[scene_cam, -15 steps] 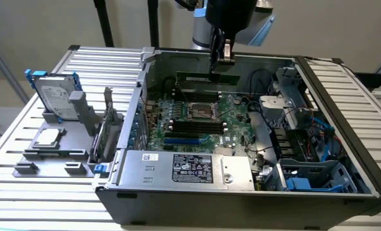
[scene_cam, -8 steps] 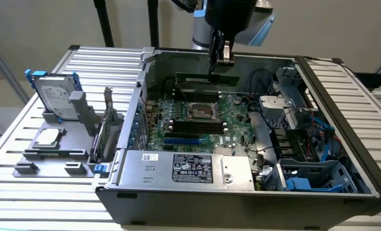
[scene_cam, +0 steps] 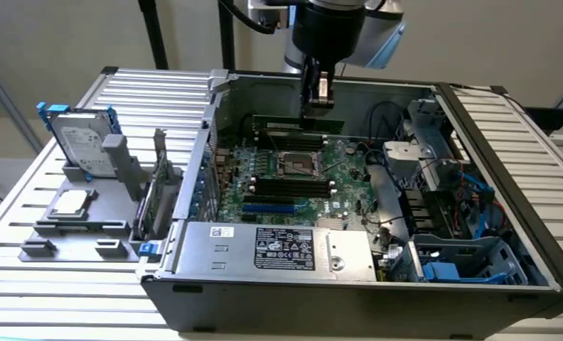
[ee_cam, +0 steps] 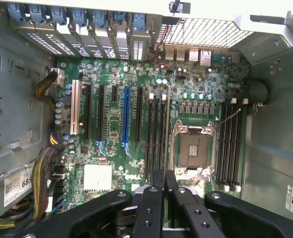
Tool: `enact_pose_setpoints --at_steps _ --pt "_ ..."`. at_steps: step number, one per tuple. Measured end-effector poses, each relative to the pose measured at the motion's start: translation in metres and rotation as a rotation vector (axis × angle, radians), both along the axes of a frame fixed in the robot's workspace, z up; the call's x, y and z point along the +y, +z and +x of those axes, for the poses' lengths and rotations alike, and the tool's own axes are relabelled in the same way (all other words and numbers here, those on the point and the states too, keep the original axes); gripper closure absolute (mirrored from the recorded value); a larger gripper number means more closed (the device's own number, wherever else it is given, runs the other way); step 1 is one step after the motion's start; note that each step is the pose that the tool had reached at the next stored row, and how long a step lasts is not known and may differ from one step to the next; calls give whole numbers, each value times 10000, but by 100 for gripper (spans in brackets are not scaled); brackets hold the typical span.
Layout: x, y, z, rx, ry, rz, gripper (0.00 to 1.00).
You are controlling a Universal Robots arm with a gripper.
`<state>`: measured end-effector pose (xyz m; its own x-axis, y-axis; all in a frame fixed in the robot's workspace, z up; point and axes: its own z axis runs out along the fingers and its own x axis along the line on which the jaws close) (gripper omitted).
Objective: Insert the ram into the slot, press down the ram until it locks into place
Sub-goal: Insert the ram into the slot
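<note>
While hanging over the open computer case [scene_cam: 262, 298], the gripper [scene_cam: 318, 111] is clamping the ram [scene_cam: 279, 125] between its fingers, long edge level; four black slots [scene_cam: 291, 186] are lying at its six o'clock in the exterior view.

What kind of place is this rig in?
Likely a lab bench for PC assembly: an open computer case on a slatted table, a hard drive in a fixture beside it, the gripper holding the ram.

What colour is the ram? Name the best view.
Green; the ram shows best in the exterior view, gripped in the pincer.
</note>
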<state>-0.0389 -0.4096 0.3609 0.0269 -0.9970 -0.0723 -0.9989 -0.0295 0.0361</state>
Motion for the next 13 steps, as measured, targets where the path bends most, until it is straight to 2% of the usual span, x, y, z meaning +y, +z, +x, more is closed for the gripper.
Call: enact_pose_setpoints --at_steps 13 --pt "0 -237 -30 1 0 -2 87"
